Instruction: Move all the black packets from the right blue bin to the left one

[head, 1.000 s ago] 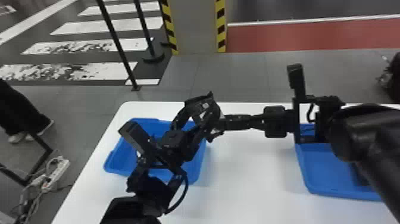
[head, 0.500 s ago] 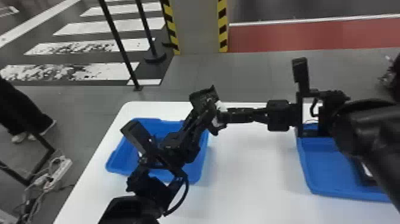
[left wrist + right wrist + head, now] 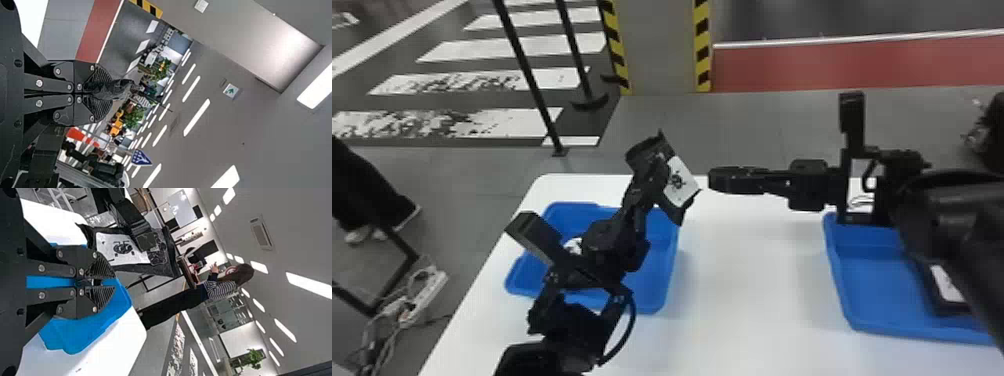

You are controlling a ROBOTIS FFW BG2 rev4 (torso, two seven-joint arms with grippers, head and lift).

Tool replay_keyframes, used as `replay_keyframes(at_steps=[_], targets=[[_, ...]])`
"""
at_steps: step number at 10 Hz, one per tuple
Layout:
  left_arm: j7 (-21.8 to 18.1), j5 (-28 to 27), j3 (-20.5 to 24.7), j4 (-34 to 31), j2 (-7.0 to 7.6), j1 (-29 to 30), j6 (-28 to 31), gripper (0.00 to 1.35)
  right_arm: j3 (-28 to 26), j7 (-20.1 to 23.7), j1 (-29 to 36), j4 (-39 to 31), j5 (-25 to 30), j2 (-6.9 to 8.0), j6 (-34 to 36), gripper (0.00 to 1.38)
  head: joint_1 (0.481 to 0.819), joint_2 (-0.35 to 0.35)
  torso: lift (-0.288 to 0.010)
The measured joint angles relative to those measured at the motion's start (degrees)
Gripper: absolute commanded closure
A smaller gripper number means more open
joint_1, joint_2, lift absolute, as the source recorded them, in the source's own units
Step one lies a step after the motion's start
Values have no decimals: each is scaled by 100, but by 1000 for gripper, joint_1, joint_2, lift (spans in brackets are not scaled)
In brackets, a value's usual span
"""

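Your left end effector grips a packet; your right end effector, slightly parted and empty, points toward it.

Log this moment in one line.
Left gripper: shut on packet | right gripper: open, empty | right bin: another packet inside | transfer: unfinished

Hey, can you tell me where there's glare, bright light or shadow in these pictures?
Head view: soft shadows on the white tabletop beside the blue plastic bin on the right. Left wrist view: glowing white ceiling strips and a pale sheen on a smooth grey overhead panel. Right wrist view: slanting rows of bright white ceiling lights.
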Motion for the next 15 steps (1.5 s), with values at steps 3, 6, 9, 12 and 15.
replay_keyframes(at_steps=[3, 6, 9, 12, 15], targets=[[244, -374, 189, 8, 0, 44, -434, 1219, -724, -202, 508, -825, 251, 10, -102, 165, 642, 189, -110], [613, -1500, 585, 443, 0, 80, -1047, 1219, -1605, -699, 1431, -1970, 601, -56, -89, 266, 659, 170, -110], [1158, -2417, 753, 1137, 0, 46, -1709, 1219, -1997, -1127, 2167, -2550, 472, -106, -4, 268, 695, 168, -110], [1266, -2729, 818, 1633, 0, -12, -1939, 986, -2019, -1137, 2255, -2575, 449, -149, 63, 263, 695, 174, -110], [1214, -1734, 479, 1981, 0, -113, -2767, 415, -2020, -1171, 2241, -2507, 491, -166, 66, 262, 695, 158, -110]])
